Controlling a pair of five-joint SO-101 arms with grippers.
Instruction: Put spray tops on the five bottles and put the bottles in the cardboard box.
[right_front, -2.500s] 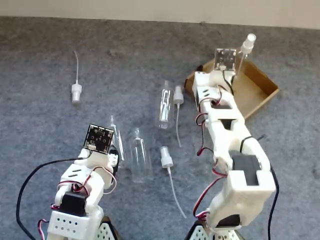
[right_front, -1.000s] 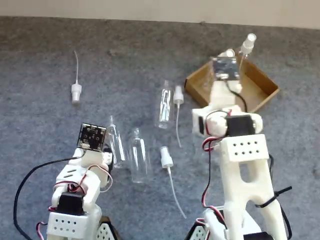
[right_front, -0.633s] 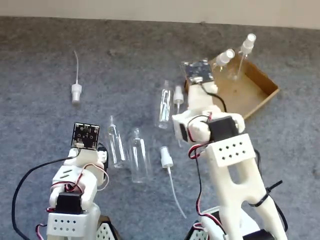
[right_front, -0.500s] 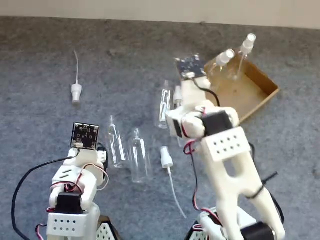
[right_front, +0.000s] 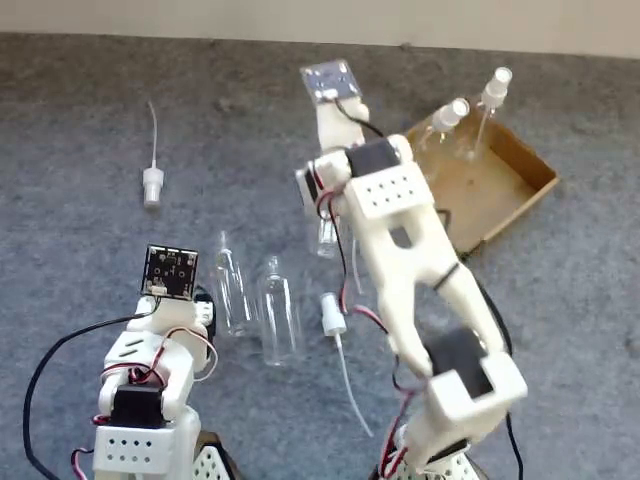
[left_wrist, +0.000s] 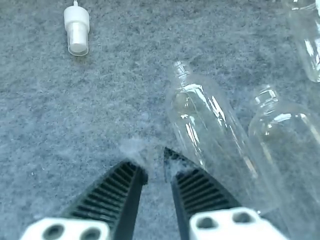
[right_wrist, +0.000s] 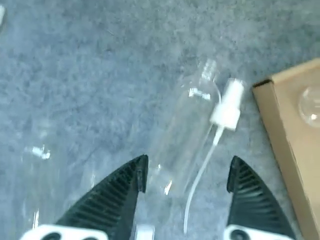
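Two bottles with spray tops (right_front: 452, 113) stand in the cardboard box (right_front: 520, 190) at the back right. Three clear open bottles lie on the carpet. My right gripper (right_wrist: 189, 162) hangs open above the farthest one (right_wrist: 186, 131), with a loose spray top (right_wrist: 227, 109) lying along its side. The right arm (right_front: 385, 200) covers part of that bottle in the high view. My left gripper (left_wrist: 154, 163) is low at the front left, fingers nearly together and holding nothing, just beside the base of a lying bottle (left_wrist: 210, 130). A second bottle (left_wrist: 285, 140) lies next to that one.
A loose spray top (right_front: 152, 183) lies at the far left and another (right_front: 333, 318) sits in the middle, its tube pointing to the front. Grey carpet covers the table. The box's near wall (right_wrist: 292, 125) is close to the right gripper.
The right arm left a second capped bottle in the box, then swung left and now hangs over the lying bottle. The left arm drew back slightly.
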